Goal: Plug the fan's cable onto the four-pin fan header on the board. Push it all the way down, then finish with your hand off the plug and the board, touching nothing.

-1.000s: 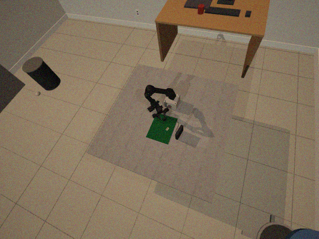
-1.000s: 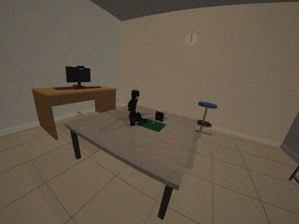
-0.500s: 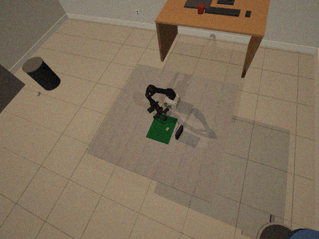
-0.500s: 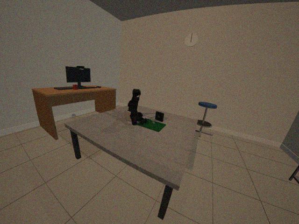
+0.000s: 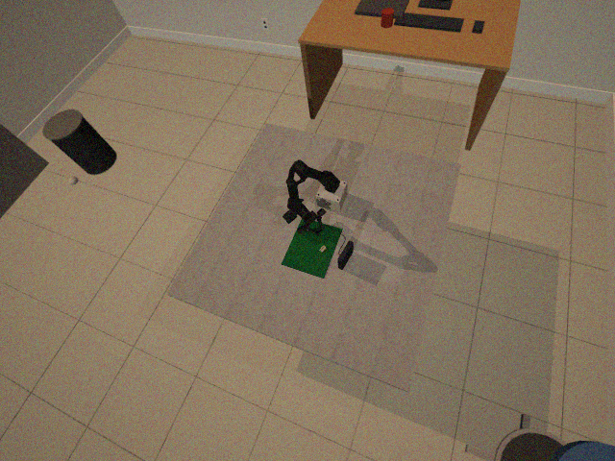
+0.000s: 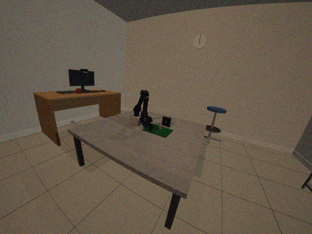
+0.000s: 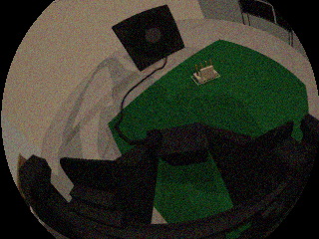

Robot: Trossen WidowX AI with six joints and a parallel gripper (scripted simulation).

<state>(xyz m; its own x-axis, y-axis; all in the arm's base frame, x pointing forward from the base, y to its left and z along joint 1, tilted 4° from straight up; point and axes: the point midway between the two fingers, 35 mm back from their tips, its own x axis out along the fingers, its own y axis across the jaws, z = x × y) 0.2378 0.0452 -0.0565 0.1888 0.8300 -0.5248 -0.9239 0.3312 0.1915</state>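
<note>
My pincer (image 7: 186,159) hovers low over the near edge of the green board (image 7: 259,94), on my side of the four-pin fan header (image 7: 206,75). Its fingers stand parted and grip the plug. The dark plug (image 7: 181,141) sits in the gap between them, short of the header, clamped. The header's pins stand bare, so the plug is not yet seated. The black cable (image 7: 130,94) runs from the plug, off the board's edge, to the fan (image 7: 148,36), which stands upright beyond the header and off the board. I judge that its slack allows the reach.
</note>
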